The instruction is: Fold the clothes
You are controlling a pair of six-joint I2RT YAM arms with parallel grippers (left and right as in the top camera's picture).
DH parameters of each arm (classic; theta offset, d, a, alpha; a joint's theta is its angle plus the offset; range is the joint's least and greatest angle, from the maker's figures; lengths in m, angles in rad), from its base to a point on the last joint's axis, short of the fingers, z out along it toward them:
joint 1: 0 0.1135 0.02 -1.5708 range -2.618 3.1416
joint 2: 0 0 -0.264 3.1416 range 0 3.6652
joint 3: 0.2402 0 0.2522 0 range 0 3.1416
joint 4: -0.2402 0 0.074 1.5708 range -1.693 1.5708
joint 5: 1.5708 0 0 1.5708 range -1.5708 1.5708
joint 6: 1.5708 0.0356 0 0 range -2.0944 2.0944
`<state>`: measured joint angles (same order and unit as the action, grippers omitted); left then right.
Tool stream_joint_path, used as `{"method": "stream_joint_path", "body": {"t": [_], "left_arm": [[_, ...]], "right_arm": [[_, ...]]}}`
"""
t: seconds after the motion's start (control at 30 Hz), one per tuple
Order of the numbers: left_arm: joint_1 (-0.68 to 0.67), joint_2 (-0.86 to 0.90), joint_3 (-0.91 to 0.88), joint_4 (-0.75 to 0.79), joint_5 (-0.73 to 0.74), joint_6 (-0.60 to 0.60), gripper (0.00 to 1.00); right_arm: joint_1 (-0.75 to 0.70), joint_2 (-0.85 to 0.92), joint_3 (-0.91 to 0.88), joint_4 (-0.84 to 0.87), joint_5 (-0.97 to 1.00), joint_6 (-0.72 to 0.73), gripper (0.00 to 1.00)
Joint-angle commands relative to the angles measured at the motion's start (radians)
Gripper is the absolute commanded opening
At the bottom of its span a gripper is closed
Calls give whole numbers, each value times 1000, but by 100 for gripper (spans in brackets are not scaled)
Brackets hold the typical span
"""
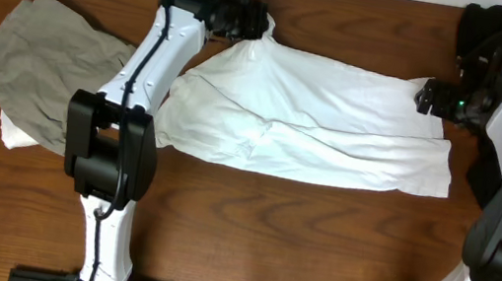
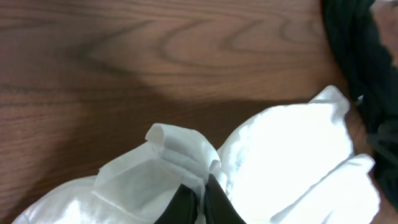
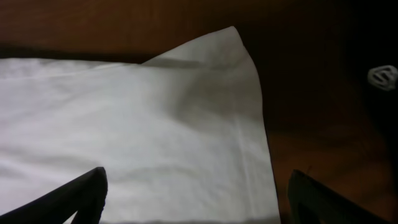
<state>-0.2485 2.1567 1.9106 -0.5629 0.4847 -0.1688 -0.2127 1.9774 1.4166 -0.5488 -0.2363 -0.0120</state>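
The white T-shirt (image 1: 324,122) lies folded lengthwise across the middle of the wooden table. My left gripper (image 1: 253,23) is shut on a bunched corner of the shirt at its far left end; in the left wrist view the black fingers (image 2: 202,198) pinch the white cloth (image 2: 186,155). My right gripper (image 1: 427,95) is open at the shirt's far right corner; in the right wrist view its fingers (image 3: 196,186) straddle the shirt's edge (image 3: 186,124) without holding it.
An olive-grey garment (image 1: 43,65) lies at the left over a white one (image 1: 17,136). A black garment (image 1: 501,33) lies at the far right corner and shows in the left wrist view (image 2: 360,56).
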Motion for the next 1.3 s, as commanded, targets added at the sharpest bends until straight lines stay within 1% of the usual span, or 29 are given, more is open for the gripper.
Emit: {"method": "stream_joint_path", "body": {"t": [0.0, 0.23, 0.57, 0.73, 0.87, 0.93, 1.1, 1.17, 1.23, 1.27], "left_arm": [[-18, 5, 3, -14, -76, 41, 6], [-23, 5, 3, -17, -79, 45, 6], [-23, 5, 3, -26, -79, 45, 6], [-23, 5, 3, -38, -79, 45, 6], [-23, 5, 3, -45, -79, 45, 6], [-23, 5, 3, -53, -79, 45, 6], [-23, 5, 3, -65, -79, 45, 6], [-23, 5, 3, -65, -79, 45, 6], [-23, 5, 3, -65, -79, 45, 6], [-23, 5, 3, -65, -79, 45, 6]], "right_arm": [[19, 39, 7, 32, -20, -2, 92], [19, 117, 7, 173, -45, 15, 95], [21, 219, 7, 335, -60, 42, 94], [27, 239, 7, 404, -68, 68, 91], [36, 240, 7, 432, -68, 71, 85], [43, 240, 7, 440, -68, 87, 80], [56, 240, 7, 440, -63, 95, 59], [57, 240, 7, 438, -31, 117, 47], [56, 240, 7, 431, 10, 145, 27], [55, 240, 7, 425, 33, 156, 20]]}}
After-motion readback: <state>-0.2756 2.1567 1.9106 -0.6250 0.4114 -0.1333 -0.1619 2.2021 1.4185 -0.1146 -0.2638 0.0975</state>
